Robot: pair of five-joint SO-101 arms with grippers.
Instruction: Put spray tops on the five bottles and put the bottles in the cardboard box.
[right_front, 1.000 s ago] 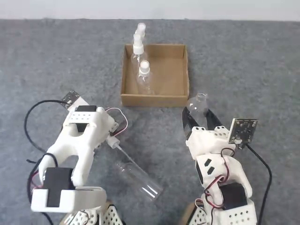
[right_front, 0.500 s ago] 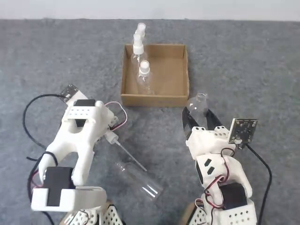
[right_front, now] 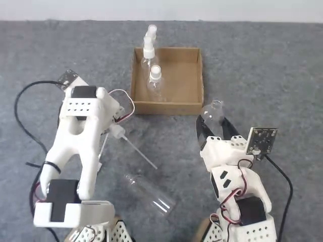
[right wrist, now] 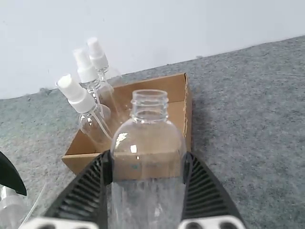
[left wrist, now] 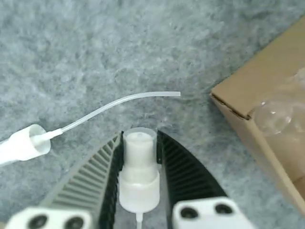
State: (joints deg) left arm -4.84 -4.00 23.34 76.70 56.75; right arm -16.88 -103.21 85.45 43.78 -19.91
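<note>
— So, how far along had the job been at that moment?
— Three capped bottles (right_front: 155, 83) stood at the cardboard box (right_front: 166, 107) (two plainly inside; the farthest I couldn't place, inside or just behind the far wall). By my judgement you had two left: the bare-necked bottle (right wrist: 147, 138) that your right claw (right wrist: 147, 162) clasped upright, just off the box's front corner, and another bottle (right_front: 150, 194) lying uncapped on the counter (right_front: 262, 60).
— And the left claw?
— Your left claw (left wrist: 138, 136) was pinched tight on a spray top (left wrist: 139, 174), nozzle pointing outward. A second spray top (left wrist: 21, 143) lay loose on the counter nearby.
— Anything unclear?
— The held top's tube ran off the left wrist view's edge, but the high view showed it down to its free end.
</note>
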